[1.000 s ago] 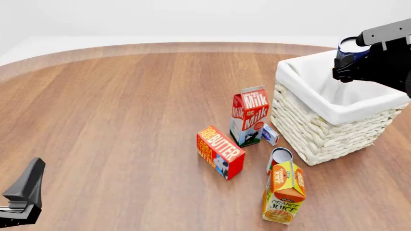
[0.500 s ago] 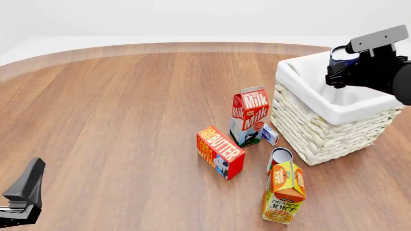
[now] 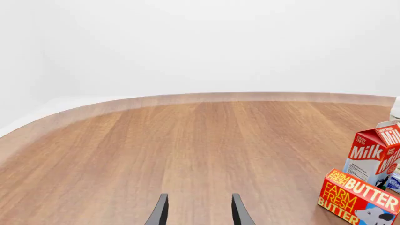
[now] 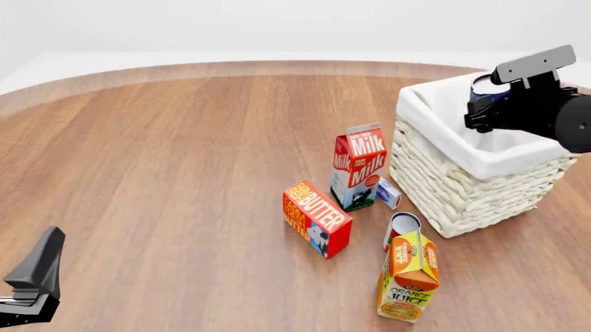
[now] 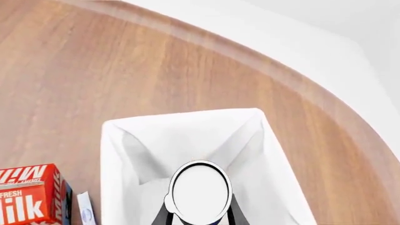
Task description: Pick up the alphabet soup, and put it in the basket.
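right hand grips the alphabet soup between its fingers, holding the can upright above the open mouth of the white wicker basket; the right wrist view shows the can's pale top over the cloth liner. left hand hangs low over bare bench, fingers apart and empty. a milk carton, butter box and orange juice carton stand near the basket.

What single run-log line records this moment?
right claw: shut on alphabet soup | soup: above basket | left claw: open, idle
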Robot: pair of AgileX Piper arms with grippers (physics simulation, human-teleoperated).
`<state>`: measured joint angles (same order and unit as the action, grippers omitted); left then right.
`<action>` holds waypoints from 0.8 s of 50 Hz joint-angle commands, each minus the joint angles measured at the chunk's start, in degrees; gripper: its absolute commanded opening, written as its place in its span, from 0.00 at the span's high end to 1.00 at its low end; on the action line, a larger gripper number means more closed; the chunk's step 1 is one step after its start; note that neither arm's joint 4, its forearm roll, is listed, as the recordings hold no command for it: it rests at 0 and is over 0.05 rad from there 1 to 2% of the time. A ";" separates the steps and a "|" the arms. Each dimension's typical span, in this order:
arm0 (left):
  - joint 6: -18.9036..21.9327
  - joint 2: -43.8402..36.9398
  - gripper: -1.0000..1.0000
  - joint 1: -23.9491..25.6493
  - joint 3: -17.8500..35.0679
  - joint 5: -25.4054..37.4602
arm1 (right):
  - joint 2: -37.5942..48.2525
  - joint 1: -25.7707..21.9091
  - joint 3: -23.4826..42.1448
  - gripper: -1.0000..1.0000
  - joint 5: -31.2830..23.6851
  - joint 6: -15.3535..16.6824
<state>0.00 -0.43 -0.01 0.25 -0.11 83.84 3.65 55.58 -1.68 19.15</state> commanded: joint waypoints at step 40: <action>0.00 0.01 0.00 -0.01 0.00 0.00 | 4.89 1.08 1.49 1.00 1.69 0.31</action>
<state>0.00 -0.43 -0.01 0.25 -0.11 88.34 4.29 56.28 -0.23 20.17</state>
